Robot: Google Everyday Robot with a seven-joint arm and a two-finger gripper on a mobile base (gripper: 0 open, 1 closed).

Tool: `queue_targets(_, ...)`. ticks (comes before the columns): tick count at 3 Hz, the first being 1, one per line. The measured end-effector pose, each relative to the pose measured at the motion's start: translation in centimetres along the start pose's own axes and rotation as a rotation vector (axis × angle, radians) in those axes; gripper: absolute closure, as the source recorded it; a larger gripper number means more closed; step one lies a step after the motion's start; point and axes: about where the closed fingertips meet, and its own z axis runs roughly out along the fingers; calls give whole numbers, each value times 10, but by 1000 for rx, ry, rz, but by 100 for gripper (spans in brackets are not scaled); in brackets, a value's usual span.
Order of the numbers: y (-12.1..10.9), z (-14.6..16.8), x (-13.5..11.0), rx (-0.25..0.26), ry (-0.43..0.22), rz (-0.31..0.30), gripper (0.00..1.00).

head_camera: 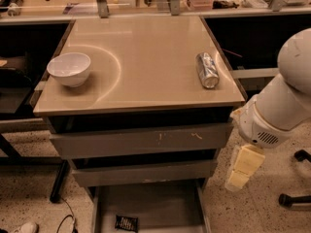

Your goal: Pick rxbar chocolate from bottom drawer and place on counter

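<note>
Lab workroom, grey drawer cabinet (141,142), cluttered benches (146,9) behind, hand (239,178) at cabinet's right

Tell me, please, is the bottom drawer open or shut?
Open: the bottom drawer shows its floor, holding the rxbar chocolate; the gripper hangs beside it.
</note>
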Motion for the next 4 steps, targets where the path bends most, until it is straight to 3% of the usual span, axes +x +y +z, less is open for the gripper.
queue_targets(1, 0, 0, 0, 0, 0, 0, 0)
queue_targets(2, 16, 40, -1, -63, -48, 26, 0)
queue_targets(3, 32, 126, -10, -175, -115, 71, 0)
queue_targets(4, 34, 212, -15, -257, -175, 115, 0)
